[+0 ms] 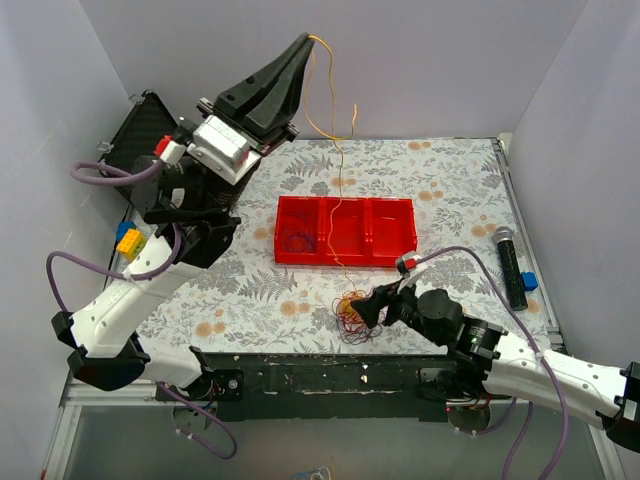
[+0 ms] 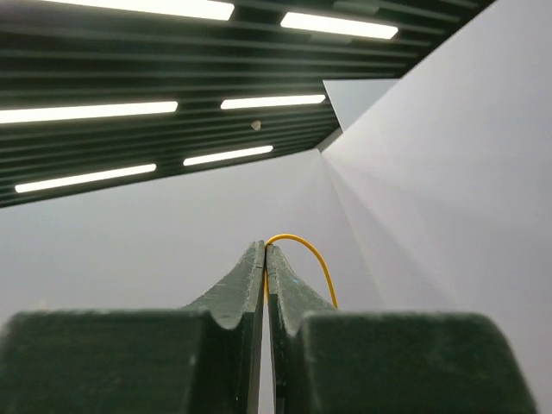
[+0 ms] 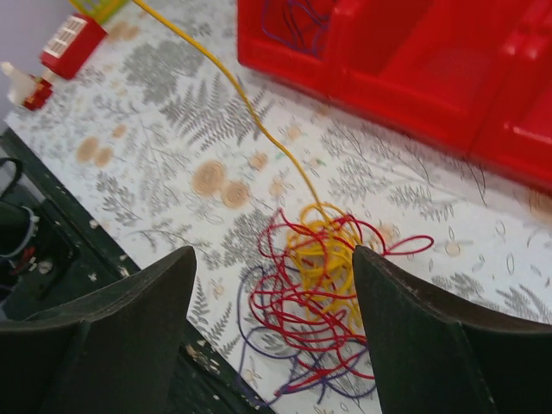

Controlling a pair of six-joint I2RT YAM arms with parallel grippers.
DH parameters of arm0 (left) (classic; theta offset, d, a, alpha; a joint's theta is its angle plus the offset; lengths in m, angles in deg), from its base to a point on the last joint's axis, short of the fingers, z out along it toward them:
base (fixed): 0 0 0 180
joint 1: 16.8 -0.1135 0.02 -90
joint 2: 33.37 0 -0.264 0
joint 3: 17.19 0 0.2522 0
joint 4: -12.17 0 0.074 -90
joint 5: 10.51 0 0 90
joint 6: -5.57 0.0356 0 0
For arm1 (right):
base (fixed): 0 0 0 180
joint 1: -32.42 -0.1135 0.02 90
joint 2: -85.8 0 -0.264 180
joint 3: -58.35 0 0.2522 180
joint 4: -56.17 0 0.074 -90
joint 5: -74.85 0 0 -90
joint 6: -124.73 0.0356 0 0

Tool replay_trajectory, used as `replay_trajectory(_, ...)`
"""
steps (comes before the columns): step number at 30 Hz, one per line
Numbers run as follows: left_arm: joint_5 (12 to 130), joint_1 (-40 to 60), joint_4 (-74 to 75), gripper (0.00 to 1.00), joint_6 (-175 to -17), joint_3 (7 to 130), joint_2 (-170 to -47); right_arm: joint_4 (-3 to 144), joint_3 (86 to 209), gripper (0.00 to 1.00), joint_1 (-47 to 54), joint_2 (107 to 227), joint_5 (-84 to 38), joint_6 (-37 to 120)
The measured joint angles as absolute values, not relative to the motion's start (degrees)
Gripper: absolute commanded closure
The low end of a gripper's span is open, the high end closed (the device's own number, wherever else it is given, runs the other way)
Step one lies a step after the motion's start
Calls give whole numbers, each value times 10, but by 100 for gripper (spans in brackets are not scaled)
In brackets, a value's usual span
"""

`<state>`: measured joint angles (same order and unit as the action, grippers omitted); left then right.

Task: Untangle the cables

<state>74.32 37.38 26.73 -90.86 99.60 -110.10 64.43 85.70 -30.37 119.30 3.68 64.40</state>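
The cables lie as a tangled bunch (image 1: 352,314) of yellow, red and purple strands on the patterned table near its front edge. The bunch fills the middle of the right wrist view (image 3: 332,297). My left gripper (image 1: 304,42) is raised high and shut on a yellow strand (image 2: 302,246), which hangs down in a long line (image 1: 338,160) to the bunch. My right gripper (image 1: 366,308) is open, just above the bunch with a finger on each side (image 3: 138,302).
A red three-compartment tray (image 1: 345,232) sits mid-table with purple wire (image 1: 298,241) in its left compartment. A black microphone (image 1: 510,265) and a blue block (image 1: 529,281) lie at the right. A black case (image 1: 140,130) and coloured bricks (image 1: 128,240) are at the left.
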Motion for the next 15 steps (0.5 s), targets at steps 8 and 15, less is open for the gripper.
replay_trajectory(8,744,374,238,100,-913,977,-1102,620,938,21,-312,1245,42,571)
replay_trajectory(15,743,374,225,100,-921,1014,-1106,581,956,28,-312,1358,101,518)
